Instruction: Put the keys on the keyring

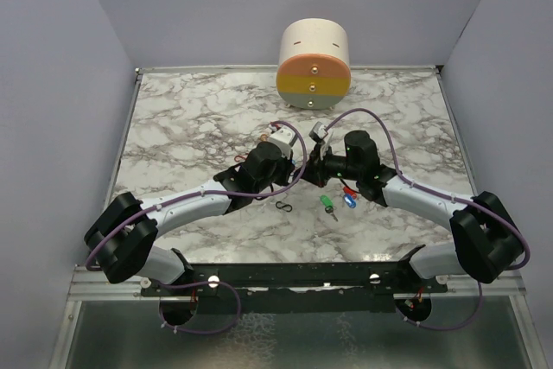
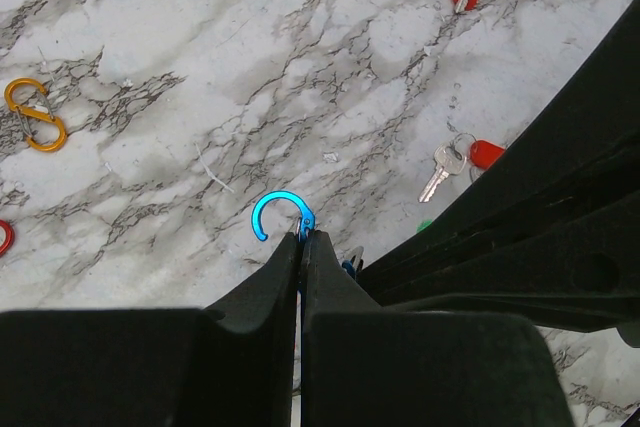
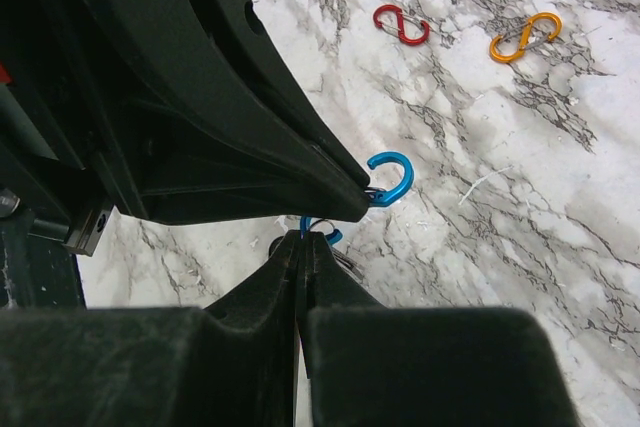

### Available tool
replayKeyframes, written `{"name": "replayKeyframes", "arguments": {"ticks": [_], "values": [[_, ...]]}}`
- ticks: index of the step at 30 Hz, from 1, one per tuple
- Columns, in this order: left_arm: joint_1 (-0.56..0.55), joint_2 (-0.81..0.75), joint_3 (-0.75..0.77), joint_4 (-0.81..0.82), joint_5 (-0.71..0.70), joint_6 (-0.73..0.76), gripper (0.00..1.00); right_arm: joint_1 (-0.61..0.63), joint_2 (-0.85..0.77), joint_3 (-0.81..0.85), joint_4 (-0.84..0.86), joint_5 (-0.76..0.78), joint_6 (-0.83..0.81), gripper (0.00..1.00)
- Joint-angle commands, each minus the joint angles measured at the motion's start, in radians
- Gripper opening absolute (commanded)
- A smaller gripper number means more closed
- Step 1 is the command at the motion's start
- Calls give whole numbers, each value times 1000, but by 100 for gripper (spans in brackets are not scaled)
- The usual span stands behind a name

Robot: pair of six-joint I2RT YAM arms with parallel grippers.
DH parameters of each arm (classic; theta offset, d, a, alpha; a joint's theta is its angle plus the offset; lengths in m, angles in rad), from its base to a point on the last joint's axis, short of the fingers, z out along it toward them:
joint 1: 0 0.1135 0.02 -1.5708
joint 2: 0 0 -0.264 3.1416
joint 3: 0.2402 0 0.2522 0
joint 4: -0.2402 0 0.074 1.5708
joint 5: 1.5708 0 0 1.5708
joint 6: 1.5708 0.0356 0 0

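Left gripper (image 2: 303, 239): clenched on the blue clip (image 2: 281, 214). The clip's open hook end sticks out past the fingertips.
Right gripper (image 3: 302, 240): fingers pressed together, tip to tip with the left gripper. A blue bit of the clip shows at its tips, so it is gripping the clip's other end.
Blue clip: mid-table, pinched between both grippers. A small metal piece sits by the right fingertips – too hidden to identify.
Keys: loose on the marble table (image 1: 190, 118).
Red key (image 2: 462, 159): flat on the table, just beside the right arm.
Green key (image 1: 327, 204), blue key (image 1: 349, 200): side by side on the near side of the grippers, apart from the clip.
Spare clips: orange clip (image 3: 525, 37) and red clip (image 3: 400, 24) lie near each other; black clip (image 1: 283, 206) lies near the left arm.
Far edge: cylinder (image 1: 314, 62) with orange and yellow bands.
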Motion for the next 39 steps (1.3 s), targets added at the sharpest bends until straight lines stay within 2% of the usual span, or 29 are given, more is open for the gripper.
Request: {"name": "replayKeyframes", "arguments": {"ticks": [1,20,21,26,31,39], "values": [[0,0,8,40,7,1,0,-6,0,19,11,-43,-12,1],[1,22,25,39,-34,-28,0,-6,-3,9,-19,-40,-21,1],[1,22,27,37,-39,-30,3,-6,-5,9,-22,-39,-20,1],[0,19,36,33,-73,-42,41,-6,-16,4,-30,-38,-15,1],[0,16,49,27,-110,-50,62,-6,-26,-2,-35,-28,-8,1],[1,-38,14,6,-200,-70,73,-6,-43,3,-58,57,10,1]]}}
